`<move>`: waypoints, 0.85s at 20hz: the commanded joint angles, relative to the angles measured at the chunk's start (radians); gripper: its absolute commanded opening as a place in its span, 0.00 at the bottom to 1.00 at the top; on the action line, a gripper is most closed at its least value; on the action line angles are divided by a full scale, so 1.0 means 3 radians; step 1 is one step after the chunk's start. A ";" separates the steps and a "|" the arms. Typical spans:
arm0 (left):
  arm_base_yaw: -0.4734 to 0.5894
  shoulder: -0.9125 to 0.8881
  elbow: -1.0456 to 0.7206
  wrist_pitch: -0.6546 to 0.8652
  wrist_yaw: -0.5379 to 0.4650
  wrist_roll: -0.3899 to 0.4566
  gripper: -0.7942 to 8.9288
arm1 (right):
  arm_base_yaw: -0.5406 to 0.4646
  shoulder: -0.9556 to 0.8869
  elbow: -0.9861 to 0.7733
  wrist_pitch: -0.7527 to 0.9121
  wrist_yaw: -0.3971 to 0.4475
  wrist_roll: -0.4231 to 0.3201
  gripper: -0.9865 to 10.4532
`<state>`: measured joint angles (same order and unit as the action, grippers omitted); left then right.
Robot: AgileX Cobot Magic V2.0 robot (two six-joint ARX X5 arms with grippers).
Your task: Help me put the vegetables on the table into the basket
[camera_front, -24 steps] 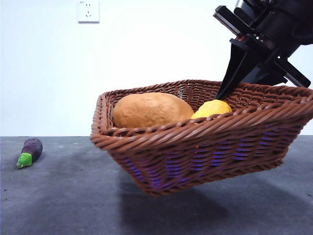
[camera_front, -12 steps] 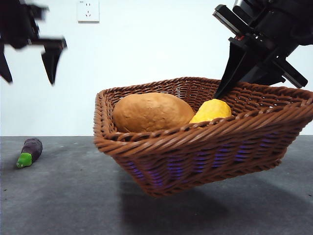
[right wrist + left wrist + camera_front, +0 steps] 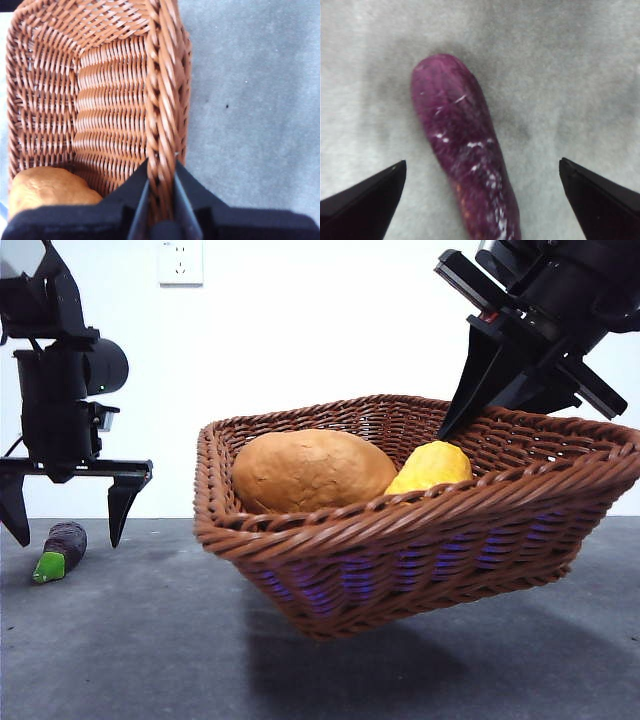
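Note:
The brown wicker basket [image 3: 420,550] hangs tilted above the table, held by its far right rim. My right gripper [image 3: 470,405] is shut on that rim [image 3: 161,150]. The brown potato [image 3: 312,470] and the yellow pepper-like vegetable [image 3: 432,466] lie inside the basket; the potato also shows in the right wrist view [image 3: 45,190]. The dark-purple eggplant [image 3: 62,548] with its green cap lies on the table at the far left. My left gripper [image 3: 66,508] is open just above it, one jaw on each side of the eggplant [image 3: 465,150].
The dark grey table [image 3: 150,660] meets a white wall with a socket [image 3: 181,262] high up. The basket's shadow falls on the table beneath it.
My left gripper has come down from the upper left to just over the eggplant. The basket has stayed raised in my right gripper, tilting only slightly.

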<state>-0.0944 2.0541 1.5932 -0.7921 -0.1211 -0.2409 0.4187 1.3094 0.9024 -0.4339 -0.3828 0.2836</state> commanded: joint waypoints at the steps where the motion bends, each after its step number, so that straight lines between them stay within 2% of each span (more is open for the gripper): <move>1: 0.0017 0.0128 -0.0020 0.0024 -0.0005 -0.0067 0.53 | 0.0000 -0.0017 -0.0019 0.0046 -0.0034 -0.0001 0.08; 2: 0.0023 0.0136 -0.0020 0.0018 -0.0006 -0.0066 0.52 | 0.0000 -0.0017 -0.0019 0.0047 -0.0033 -0.0001 0.08; 3: 0.0022 0.0136 -0.0020 0.0029 -0.0006 -0.0062 0.43 | 0.0000 -0.0017 -0.0019 0.0051 -0.0032 -0.0001 0.08; 5: 0.0029 0.0136 -0.0020 0.0048 -0.0005 -0.0038 0.12 | 0.0000 -0.0017 -0.0019 0.0048 -0.0020 -0.0001 0.08; 6: 0.0031 0.0136 -0.0020 0.0051 -0.0005 -0.0033 0.08 | 0.0000 -0.0017 -0.0019 0.0046 -0.0019 -0.0001 0.08; 8: 0.0038 0.0134 -0.0020 0.0065 0.0018 0.0036 0.07 | 0.0000 -0.0017 -0.0019 0.0046 -0.0008 -0.0001 0.08; 11: 0.0088 0.0045 -0.0020 0.0167 0.0403 0.0148 0.07 | 0.0000 -0.0015 -0.0019 0.0045 0.0086 -0.0001 0.08; 15: 0.0155 -0.0395 -0.0020 0.0310 0.0699 0.0500 0.07 | 0.0000 0.0023 -0.0019 0.0052 0.0127 0.0006 0.08; 17: 0.0214 -0.0717 -0.0020 0.0318 0.1197 0.0532 0.07 | 0.0000 0.0131 -0.0019 0.0066 0.0225 0.0019 0.08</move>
<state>-0.0338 1.8328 1.5925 -0.7013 0.2279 -0.1036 0.4187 1.3464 0.9024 -0.4263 -0.3096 0.2779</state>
